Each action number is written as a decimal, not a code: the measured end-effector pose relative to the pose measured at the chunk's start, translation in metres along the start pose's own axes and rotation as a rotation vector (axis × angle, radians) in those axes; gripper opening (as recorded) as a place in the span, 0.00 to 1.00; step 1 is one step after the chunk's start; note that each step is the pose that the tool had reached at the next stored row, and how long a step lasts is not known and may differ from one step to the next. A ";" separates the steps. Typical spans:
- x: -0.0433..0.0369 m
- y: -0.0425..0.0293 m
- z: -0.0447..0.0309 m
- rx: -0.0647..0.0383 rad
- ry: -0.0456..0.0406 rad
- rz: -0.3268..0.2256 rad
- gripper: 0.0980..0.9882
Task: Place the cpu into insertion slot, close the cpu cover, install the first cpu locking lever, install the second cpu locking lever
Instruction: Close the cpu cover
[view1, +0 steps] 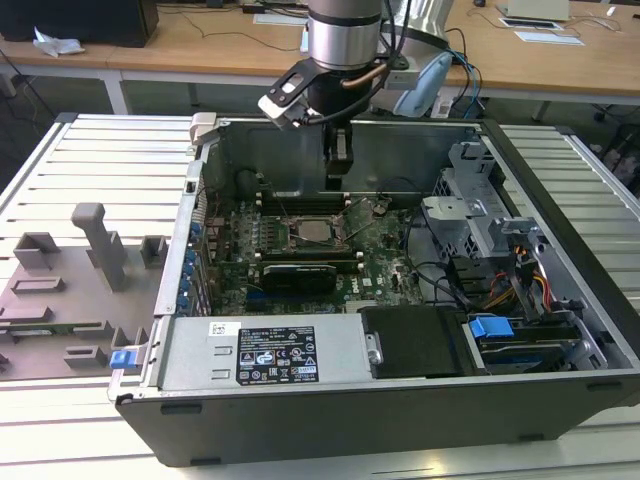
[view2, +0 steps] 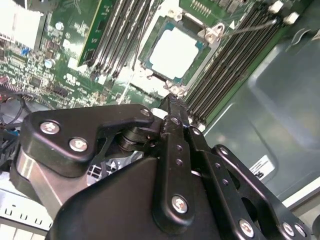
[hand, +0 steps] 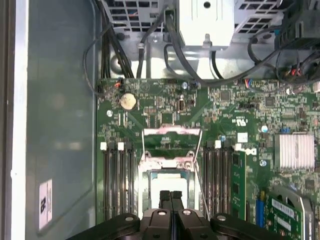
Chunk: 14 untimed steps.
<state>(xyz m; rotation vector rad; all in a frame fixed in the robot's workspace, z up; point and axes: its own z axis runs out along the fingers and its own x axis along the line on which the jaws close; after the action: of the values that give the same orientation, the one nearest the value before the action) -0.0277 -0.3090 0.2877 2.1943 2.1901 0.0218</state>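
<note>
One gripper (view2: 171, 100), jaws pinched together, hovers above the apparently seated cpu (view2: 174, 52).

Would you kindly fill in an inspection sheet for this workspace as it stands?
Surface: slatted metal table carrying an open computer case.
Job's things: cpu sits in the insertion slot; cpu cover appears swung up open; levers' state unclear.
Clutter: grey fixture block on the table, at the exterior view's left of the case.
Grippers: gripper shut, holding nothing, hovering over the cpu.
Cables: black cable bundle and coloured wires inside the case.
Surroundings: wooden desks behind.
</note>
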 end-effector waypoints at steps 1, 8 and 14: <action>0.0000 0.0021 0.0001 0.000 0.0000 0.000 0.01; 0.0000 0.0216 0.0008 0.003 0.0000 0.000 0.01; 0.0001 0.0352 0.0013 0.004 -0.0001 0.000 0.01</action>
<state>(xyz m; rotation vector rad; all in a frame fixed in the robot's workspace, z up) 0.0076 -0.3090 0.2877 2.1967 2.1920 0.0169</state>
